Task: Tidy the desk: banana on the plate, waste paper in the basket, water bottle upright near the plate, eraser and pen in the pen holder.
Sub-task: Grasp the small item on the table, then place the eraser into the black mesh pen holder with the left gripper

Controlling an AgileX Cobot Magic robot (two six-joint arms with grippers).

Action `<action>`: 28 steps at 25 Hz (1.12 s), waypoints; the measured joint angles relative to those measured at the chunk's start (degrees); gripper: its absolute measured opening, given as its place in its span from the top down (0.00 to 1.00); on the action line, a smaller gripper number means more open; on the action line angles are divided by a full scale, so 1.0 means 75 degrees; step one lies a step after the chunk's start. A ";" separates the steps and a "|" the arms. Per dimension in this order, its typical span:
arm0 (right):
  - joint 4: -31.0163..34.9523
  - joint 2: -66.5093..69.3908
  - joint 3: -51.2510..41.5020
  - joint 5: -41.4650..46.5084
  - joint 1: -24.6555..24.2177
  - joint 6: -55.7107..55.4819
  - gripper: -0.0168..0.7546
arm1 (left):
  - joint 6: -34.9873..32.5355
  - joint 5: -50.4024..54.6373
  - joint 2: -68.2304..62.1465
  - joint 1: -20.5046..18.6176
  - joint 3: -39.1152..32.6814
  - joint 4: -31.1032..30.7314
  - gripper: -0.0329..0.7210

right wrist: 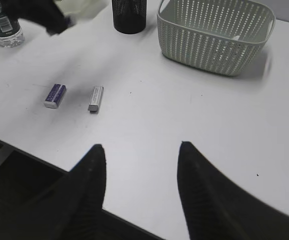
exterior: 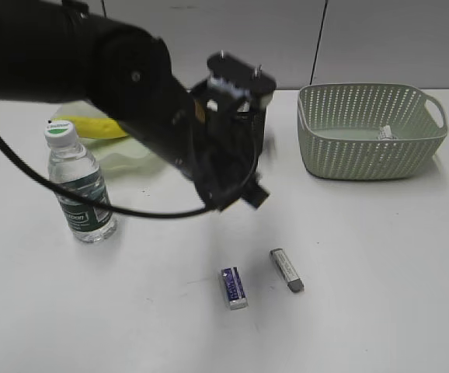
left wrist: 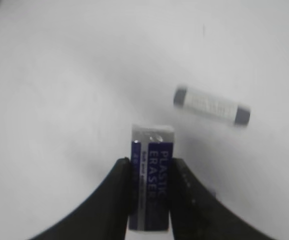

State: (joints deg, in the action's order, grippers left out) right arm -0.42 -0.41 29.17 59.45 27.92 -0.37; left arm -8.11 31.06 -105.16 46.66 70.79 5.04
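1. Moving the eraser to the pen holder looks like the step in hand. It is held in the left gripper, above the desk [exterior: 380,295] and not yet in the pen holder [right wrist: 129,15].
2. To do it well, keep the grip and carry the eraser above the desk to the pen holder, so the pen is not nudged.
3. The left gripper [left wrist: 149,167] holds the eraser, jaws parted about the eraser's width. The left wrist view shows the eraser between them.
4. The right gripper [right wrist: 140,152] is spread wide and holds nothing.
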 joint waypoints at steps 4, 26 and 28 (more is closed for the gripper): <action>0.0000 0.0000 0.0000 0.0000 0.0000 0.0000 0.49 | 0.0000 -0.1773 0.0309 -0.0265 0.0481 -0.0144 0.72; 0.0000 0.0000 0.0000 0.0000 0.0000 0.0000 0.49 | 0.0000 -0.6104 -0.2528 -0.1450 0.2239 0.1535 0.72; 0.0000 0.0000 0.0000 0.0000 0.0000 0.0000 0.49 | 0.0000 -0.5952 -0.2621 -0.1527 0.2256 0.1867 0.71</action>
State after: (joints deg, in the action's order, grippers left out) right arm -0.42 -0.41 29.17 59.45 27.92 -0.37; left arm -8.11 -13.57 -124.82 35.21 87.71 19.04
